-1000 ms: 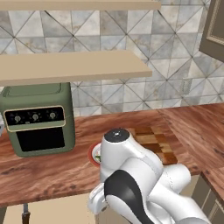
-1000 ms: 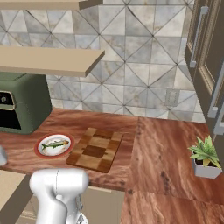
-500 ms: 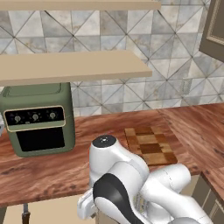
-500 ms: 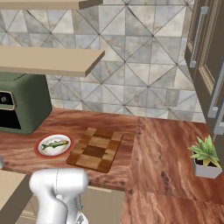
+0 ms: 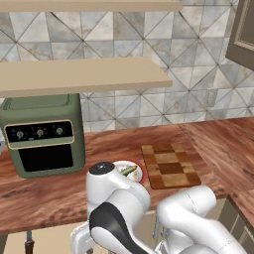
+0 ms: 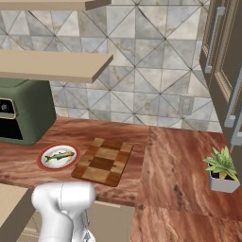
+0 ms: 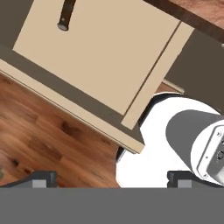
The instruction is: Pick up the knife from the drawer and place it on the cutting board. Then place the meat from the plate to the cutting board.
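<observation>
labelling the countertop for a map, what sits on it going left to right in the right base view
Green countertop oven → round white plate with a red rim, holding the small greenish-yellow fish → checkered wooden cutting board → small green potted plant in a pale pot.

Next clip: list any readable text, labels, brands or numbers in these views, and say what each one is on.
None can be read in any view.
Toaster oven: three dials on its dark panel, with marks too small to read.
Plate: a red rim and faint speckles, no lettering.
Cutting board: a plain checkered pattern.
Drawer: a plain tan surface with no label.
</observation>
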You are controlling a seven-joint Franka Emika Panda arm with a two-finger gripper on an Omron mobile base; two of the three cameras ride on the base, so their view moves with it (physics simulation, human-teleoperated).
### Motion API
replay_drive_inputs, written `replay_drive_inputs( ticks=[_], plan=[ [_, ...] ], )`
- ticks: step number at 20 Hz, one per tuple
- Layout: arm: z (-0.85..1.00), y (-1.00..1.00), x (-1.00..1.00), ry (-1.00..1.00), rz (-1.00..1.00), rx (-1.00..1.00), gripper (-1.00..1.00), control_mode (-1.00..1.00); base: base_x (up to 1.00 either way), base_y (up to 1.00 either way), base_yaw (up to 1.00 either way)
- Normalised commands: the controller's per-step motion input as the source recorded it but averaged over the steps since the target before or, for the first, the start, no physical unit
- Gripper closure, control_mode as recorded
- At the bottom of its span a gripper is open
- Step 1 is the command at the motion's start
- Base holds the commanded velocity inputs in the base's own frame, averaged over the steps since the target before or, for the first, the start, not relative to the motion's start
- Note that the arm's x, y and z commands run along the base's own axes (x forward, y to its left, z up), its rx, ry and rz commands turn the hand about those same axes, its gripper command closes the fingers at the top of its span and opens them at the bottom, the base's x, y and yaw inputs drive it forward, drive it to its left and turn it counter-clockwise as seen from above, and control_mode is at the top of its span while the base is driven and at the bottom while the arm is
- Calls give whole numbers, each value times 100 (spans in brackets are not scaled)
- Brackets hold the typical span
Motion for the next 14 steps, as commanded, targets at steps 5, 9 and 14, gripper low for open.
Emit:
replay_drive_inputs(
  ticks=[5, 9, 14],
  plan=[
    [-27, 8, 5, 0, -12, 0, -100, -100, 0, 0, 0],
    [-21, 0, 22, 4, -10, 3, -100, -100, 0, 0, 0],
    [-30, 12, 14, 3, -12, 1, -100, -100, 0, 0, 0]
  ],
)
